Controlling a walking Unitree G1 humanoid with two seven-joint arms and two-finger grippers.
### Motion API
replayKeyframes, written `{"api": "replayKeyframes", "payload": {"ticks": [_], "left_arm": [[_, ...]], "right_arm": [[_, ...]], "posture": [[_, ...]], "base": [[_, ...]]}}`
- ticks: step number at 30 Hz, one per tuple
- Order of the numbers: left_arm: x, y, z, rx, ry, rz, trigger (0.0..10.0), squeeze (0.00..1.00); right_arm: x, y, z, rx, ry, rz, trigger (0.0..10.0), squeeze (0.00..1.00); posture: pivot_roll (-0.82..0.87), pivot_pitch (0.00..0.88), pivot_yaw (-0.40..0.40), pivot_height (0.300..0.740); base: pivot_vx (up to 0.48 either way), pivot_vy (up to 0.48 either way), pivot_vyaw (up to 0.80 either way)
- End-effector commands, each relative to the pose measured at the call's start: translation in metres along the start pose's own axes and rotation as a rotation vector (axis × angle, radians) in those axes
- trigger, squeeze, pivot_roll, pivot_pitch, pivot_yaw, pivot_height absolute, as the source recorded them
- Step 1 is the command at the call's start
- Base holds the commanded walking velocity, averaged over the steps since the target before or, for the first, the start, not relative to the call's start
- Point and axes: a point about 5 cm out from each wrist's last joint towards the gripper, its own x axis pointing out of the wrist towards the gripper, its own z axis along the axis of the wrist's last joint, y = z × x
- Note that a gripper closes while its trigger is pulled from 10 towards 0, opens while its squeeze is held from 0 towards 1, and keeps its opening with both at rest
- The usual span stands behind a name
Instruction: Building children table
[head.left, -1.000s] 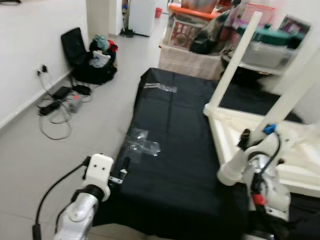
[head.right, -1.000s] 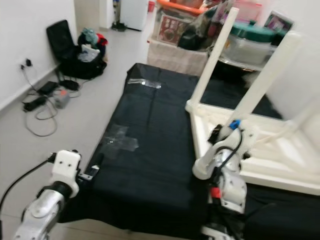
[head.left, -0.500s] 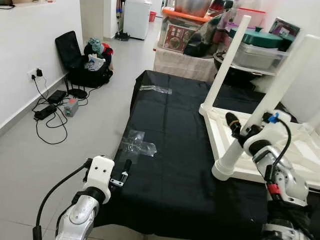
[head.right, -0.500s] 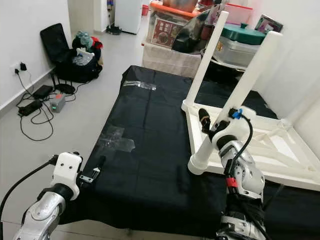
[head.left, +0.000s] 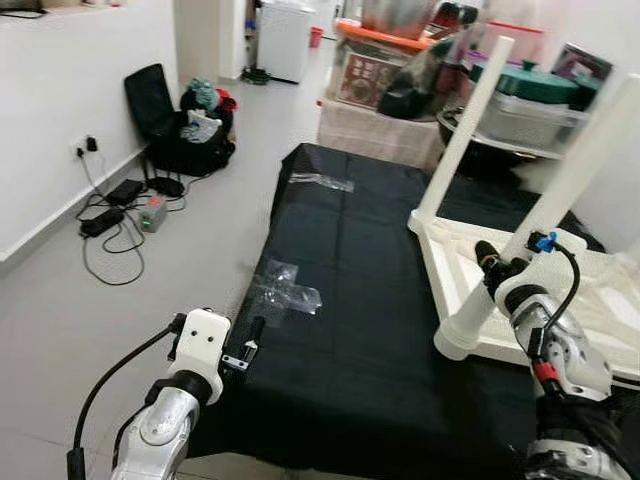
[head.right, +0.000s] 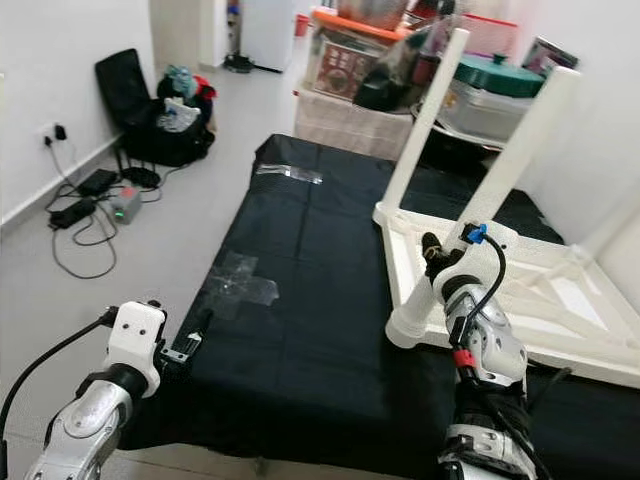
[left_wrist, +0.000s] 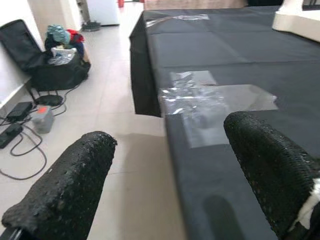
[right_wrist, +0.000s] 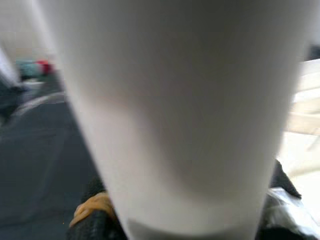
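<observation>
The white children's table (head.left: 560, 290) lies upside down on the black-draped table (head.left: 350, 300), over on the robot's right, its legs pointing up. The right gripper (head.left: 492, 262) is at the near leg (head.left: 530, 235), low on the shaft just above where it meets the frame; from the right wrist view that white leg (right_wrist: 170, 115) sits right between the black fingers (right_wrist: 92, 222), so the gripper looks clamped around it (the close-up is blurred, so actual contact is hard to confirm). A second leg (head.right: 425, 115) stands upright at the far corner of the frame. The left gripper (head.left: 250, 340) hovers at the near left edge of the black cloth, well apart from the white frame, its two fingers (left_wrist: 65, 185) spread wide with nothing between them. Just beyond it a cross of clear tape lies flat on the cloth, and another clear strip is stuck near the far end. On the floor to the left, a tangle of cables (head.left: 110, 215) and a dark bag (head.left: 185, 130) by the wall
</observation>
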Motion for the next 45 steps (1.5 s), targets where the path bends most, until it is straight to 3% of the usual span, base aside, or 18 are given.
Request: {"api": "replayKeyframes", "payload": {"ticks": [1, 3, 11, 14, 15, 17, 18, 19, 24, 25, 28, 29, 30, 31, 35, 38, 39, 45], "left_arm": [[-0.001, -0.004, -0.003, -0.009, 0.012, -0.013, 10.0, 0.0], [-0.002, -0.004, -0.003, -0.011, 0.013, -0.011, 10.0, 0.0], [-0.002, -0.004, -0.003, -0.011, 0.014, -0.008, 10.0, 0.0], [-0.002, -0.004, -0.004, -0.011, 0.015, -0.008, 10.0, 0.0], [-0.003, -0.004, -0.004, -0.012, 0.017, -0.01, 10.0, 0.0], [-0.003, -0.004, -0.004, -0.012, 0.017, -0.01, 10.0, 0.0], [-0.004, -0.005, -0.004, -0.013, 0.018, -0.012, 10.0, 0.0], [-0.004, -0.005, -0.004, -0.013, 0.019, -0.013, 10.0, 0.0], [-0.004, -0.005, -0.004, -0.013, 0.019, -0.013, 10.0, 0.0], [-0.004, -0.005, -0.004, -0.013, 0.02, -0.013, 10.0, 0.0], [-0.004, -0.005, -0.004, -0.013, 0.02, -0.013, 10.0, 0.0], [-0.004, -0.005, -0.004, -0.013, 0.019, -0.013, 10.0, 0.0], [-0.003, -0.005, -0.004, -0.012, 0.017, -0.012, 10.0, 0.0], [-0.003, -0.005, -0.004, -0.012, 0.017, -0.012, 10.0, 0.0], [-0.002, -0.005, -0.004, -0.01, 0.015, -0.01, 10.0, 0.0], [-0.002, -0.005, -0.004, -0.01, 0.015, -0.012, 10.0, 0.0], [-0.002, -0.005, -0.004, -0.009, 0.014, -0.013, 10.0, 0.0], [-0.003, -0.004, -0.004, -0.008, 0.013, -0.01, 10.0, 0.0]], "right_arm": [[-0.005, -0.049, -0.001, -0.009, 0.002, -0.329, 0.0, 0.0], [-0.021, -0.073, -0.004, 0.006, -0.023, -0.614, 0.0, 0.0], [-0.03, -0.068, -0.009, 0.036, -0.02, -0.656, 0.0, 0.0], [-0.037, -0.059, -0.014, 0.057, -0.017, -0.653, 0.0, 0.0], [-0.042, -0.044, -0.027, 0.047, 0.031, -0.632, 0.0, 0.0], [-0.042, -0.044, -0.027, 0.047, 0.031, -0.632, 0.0, 0.0], [-0.044, -0.028, -0.037, 0.045, 0.084, -0.564, 1.9, 0.0], [-0.039, -0.01, -0.034, 0.065, 0.069, -0.404, 10.0, 0.0], [-0.039, -0.01, -0.034, 0.065, 0.069, -0.404, 10.0, 0.0], [-0.036, 0.002, -0.031, 0.08, 0.051, -0.292, 10.0, 1.0], [-0.036, 0.002, -0.031, 0.08, 0.051, -0.292, 10.0, 1.0], [-0.026, 0.005, -0.022, 0.073, 0.029, -0.176, 10.0, 1.0], [-0.017, 0.007, -0.012, 0.082, 0.005, -0.058, 10.0, 0.0], [-0.017, 0.007, -0.012, 0.082, 0.005, -0.058, 10.0, 0.0], [-0.011, 0.029, 0.01, 0.068, -0.061, 0.255, 10.0, 0.0], [-0.012, 0.035, 0.011, 0.064, -0.066, 0.313, 10.0, 0.0], [-0.013, 0.036, 0.01, 0.064, -0.071, 0.33, 0.0, 0.0], [-0.014, 0.032, 0.009, 0.077, -0.078, 0.331, 0.0, 0.0]], "posture": [[0.1, 0.0, -0.188, 0.74], [0.1, 0.0, -0.191, 0.74], [0.1, 0.0, -0.187, 0.74], [0.09, 0.0, -0.184, 0.74], [0.09, 0.0, -0.184, 0.74], [0.09, 0.0, -0.184, 0.74], [0.09, 0.0, -0.185, 0.74], [0.09, 0.0, -0.188, 0.74], [0.09, 0.0, -0.188, 0.74], [0.09, 0.0, -0.188, 0.74], [0.09, 0.0, -0.188, 0.74], [0.1, 0.0, -0.189, 0.74], [0.1, 0.0, -0.189, 0.74], [0.1, 0.0, -0.189, 0.74], [0.1, 0.0, -0.188, 0.74], [0.1, 0.0, -0.186, 0.74], [0.11, 0.0, -0.189, 0.74], [0.11, 0.0, -0.188, 0.74]], "base": [[0.0, 0.0, 0.0], [0.0, 0.0, 0.0], [0.0, 0.0, 0.0], [0.0, 0.0, 0.0], [0.0, 0.0, 0.0], [0.0, 0.0, 0.0], [0.0, 0.0, 0.0], [0.0, 0.0, 0.0], [0.0, 0.0, 0.0], [0.0, 0.0, 0.0], [0.0, 0.0, 0.0], [0.0, 0.0, 0.0], [0.0, 0.0, 0.0], [0.0, 0.0, 0.0], [0.0, 0.0, 0.0], [0.0, 0.0, 0.0], [0.0, 0.0, 0.0], [0.0, 0.0, 0.0]]}}
